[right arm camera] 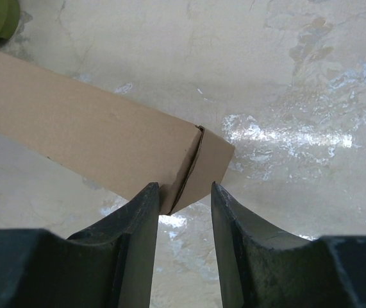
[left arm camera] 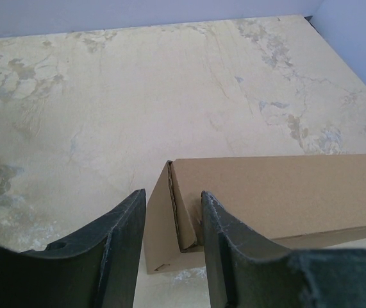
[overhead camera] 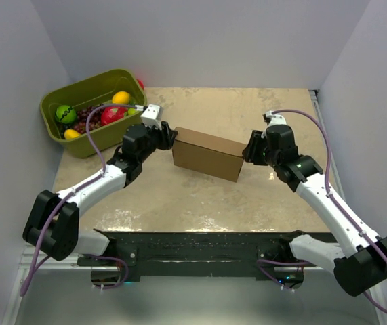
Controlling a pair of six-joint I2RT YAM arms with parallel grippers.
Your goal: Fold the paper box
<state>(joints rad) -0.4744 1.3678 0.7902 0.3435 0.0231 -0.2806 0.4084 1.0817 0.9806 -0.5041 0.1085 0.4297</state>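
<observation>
- Left jaws fill the bottom of the left wrist view. Their dark fingers [left arm camera: 122, 250] stand parted by a narrow gap, and the left end of the paper box [left arm camera: 279, 192] shows in that gap.
- Whether those fingers touch the cardboard I cannot tell.
- Right jaws are likewise parted a little, and their fingers [right arm camera: 131, 244] frame the box's right end corner. Contact there is also unclear.
- At the left end, a side flap stands slightly ajar, with a dark seam along its edge. A curved seam shows at the right end.
- From above, the box lies closed near the middle of the bench [overhead camera: 200, 203]. It sits slanted, with its left end farther back, between the left arm [overhead camera: 105, 179] and the right arm [overhead camera: 322, 193].
- Well apart, at the far left corner, an olive-green bin [overhead camera: 78, 145] holds toy fruit [overhead camera: 112, 115].
</observation>
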